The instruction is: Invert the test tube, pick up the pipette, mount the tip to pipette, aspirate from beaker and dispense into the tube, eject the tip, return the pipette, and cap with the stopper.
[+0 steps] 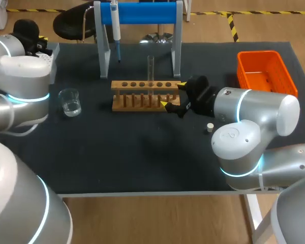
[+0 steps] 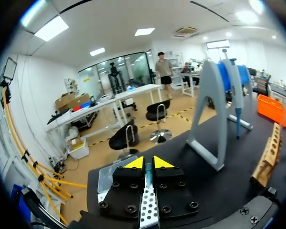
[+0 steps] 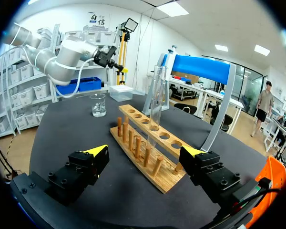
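A clear test tube [image 1: 150, 68] [image 3: 157, 105] stands upright in the wooden rack [image 1: 145, 95] [image 3: 163, 177]. My right gripper [image 1: 173, 95] [image 3: 145, 151] is open at the rack's right end, its fingers spread either side of that end, touching nothing. The pipette [image 1: 115, 25] [image 2: 237, 109] hangs on the blue-topped stand [image 1: 142, 12] [image 2: 214, 119] behind the rack. A beaker [image 1: 70, 101] [image 3: 98, 105] with some liquid sits left of the rack. A small white stopper [image 1: 210, 127] lies right of the rack. My left gripper [image 2: 144, 163] is shut on something slim at the far left over a clear box [image 2: 107, 176].
An orange bin [image 1: 264, 71] [image 2: 271, 107] stands at the back right. A pale box [image 1: 51, 61] [image 3: 120, 92] sits at the back left below my left arm [image 1: 20, 66]. The black mat's front half holds nothing.
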You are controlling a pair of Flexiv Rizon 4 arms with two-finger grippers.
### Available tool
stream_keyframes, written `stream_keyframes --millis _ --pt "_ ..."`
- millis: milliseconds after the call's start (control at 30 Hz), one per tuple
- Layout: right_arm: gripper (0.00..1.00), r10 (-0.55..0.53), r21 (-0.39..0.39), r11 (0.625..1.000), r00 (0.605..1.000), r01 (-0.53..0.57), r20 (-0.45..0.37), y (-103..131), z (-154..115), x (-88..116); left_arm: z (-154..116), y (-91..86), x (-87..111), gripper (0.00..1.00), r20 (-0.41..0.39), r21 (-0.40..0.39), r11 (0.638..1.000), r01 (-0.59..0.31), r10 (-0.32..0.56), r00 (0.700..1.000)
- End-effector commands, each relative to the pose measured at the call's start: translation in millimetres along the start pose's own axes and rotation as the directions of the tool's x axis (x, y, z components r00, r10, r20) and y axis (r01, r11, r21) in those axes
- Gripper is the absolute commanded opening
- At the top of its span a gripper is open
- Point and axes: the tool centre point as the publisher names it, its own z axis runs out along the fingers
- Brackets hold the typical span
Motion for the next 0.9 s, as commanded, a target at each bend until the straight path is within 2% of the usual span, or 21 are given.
stream_keyframes --millis 33,67,133,733,800,900 --pt "1.00 0.000 0.001 1.000 1.000 0.000 -0.001 0.3 -0.4 0.1 -43.3 -18.0 7.4 0.00 -0.254 -0.041 0.997 -0.061 0.048 0.966" --pt "1.00 0.000 0.001 1.000 1.000 0.000 -0.001 0.3 -0.4 0.1 -49.3 -22.1 13.0 0.00 -0.317 -0.033 0.997 -0.075 0.060 0.946" --pt "1.00 0.000 0.001 1.000 1.000 0.000 -0.001 0.3 -0.4 0.1 -62.6 -27.9 30.2 0.00 -0.471 -0.027 0.988 -0.151 0.120 0.874" --pt "1.00 0.000 0.001 1.000 1.000 0.000 -0.001 0.3 -0.4 0.1 -62.6 -27.9 30.2 0.00 -0.471 -0.027 0.988 -0.151 0.120 0.874" --pt "1.00 0.000 0.001 1.000 1.000 0.000 -0.001 0.3 -0.4 0.1 -60.2 -34.9 36.5 0.00 -0.509 -0.012 0.984 -0.176 0.146 0.848" --pt "1.00 0.000 0.001 1.000 1.000 0.000 -0.001 0.3 -0.4 0.1 -72.6 -39.9 55.2 0.00 -0.551 0.027 0.982 -0.185 0.169 0.817"
